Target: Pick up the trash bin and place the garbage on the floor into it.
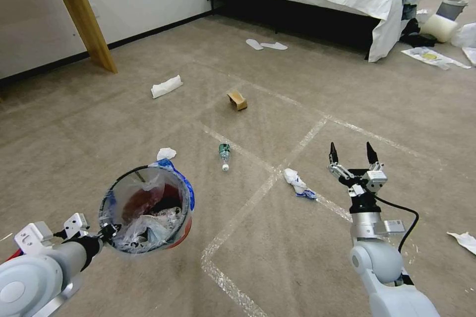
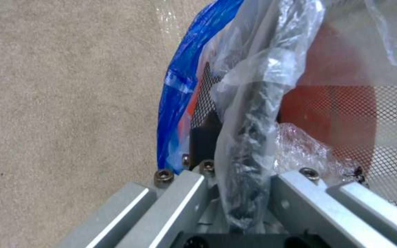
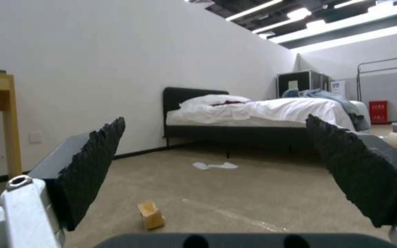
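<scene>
Bottle (image 1: 224,154) betw. trash bin (image 1: 145,210) left, tissue (image 1: 296,182) right.

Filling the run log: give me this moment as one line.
left gripper: shut on red-orange round trash bin, held up | right gripper: open, above carpet floor | white-blue crumpled tissue: on floor

The clear plastic liner (image 2: 263,103) hides the left gripper's (image 1: 106,232) fingertips; the white paper scrap (image 1: 463,241) is cut off at right edge.

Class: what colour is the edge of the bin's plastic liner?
Blue, clearest in the left wrist view.
</scene>
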Available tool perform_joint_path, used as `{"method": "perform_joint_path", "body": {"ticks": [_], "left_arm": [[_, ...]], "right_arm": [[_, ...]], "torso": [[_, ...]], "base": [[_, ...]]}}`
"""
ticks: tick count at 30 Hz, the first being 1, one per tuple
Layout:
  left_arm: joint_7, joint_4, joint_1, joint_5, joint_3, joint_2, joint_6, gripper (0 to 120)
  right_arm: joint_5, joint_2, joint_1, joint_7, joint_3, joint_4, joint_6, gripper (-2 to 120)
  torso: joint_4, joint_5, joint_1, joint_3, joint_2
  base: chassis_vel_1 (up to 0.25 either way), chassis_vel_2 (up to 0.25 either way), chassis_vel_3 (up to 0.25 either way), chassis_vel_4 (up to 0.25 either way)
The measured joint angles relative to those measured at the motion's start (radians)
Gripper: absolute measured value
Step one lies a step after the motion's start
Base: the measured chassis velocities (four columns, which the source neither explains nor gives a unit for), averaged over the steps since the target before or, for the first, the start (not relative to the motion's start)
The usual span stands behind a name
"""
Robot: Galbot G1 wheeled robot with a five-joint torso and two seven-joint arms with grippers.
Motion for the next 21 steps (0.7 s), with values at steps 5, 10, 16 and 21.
{"method": "perform_joint_path", "body": {"ticks": [5,10,16,21], "left_arm": [[0.000,0.000,0.000,0.000,0.001,0.002,0.000,0],[0.001,-0.001,0.003,0.001,0.001,0.002,0.000,0],[0.002,-0.005,0.004,0.001,-0.003,0.004,0.000,0],[0.002,-0.003,0.003,0.001,-0.005,0.007,0.000,0]], "right_arm": [[-0.001,0.002,-0.001,0.000,-0.002,-0.002,0.001,100],[0.000,0.001,0.005,0.001,-0.002,-0.005,0.001,100],[-0.013,0.006,0.009,0.000,-0.005,-0.012,0.007,100],[-0.027,0.012,0.003,0.002,-0.005,-0.012,0.015,100]], "torso": [[-0.0001,0.0000,0.000,0.000,0.000],[0.0000,0.0000,0.000,0.000,0.000],[0.0000,0.0001,0.000,0.000,0.000],[0.0001,0.0001,0.000,0.000,0.000]], "base": [[0.000,0.000,0.000,0.000],[0.000,0.000,0.000,0.000],[-0.033,0.036,0.040,-0.043],[-0.087,0.083,0.090,-0.086]]}}
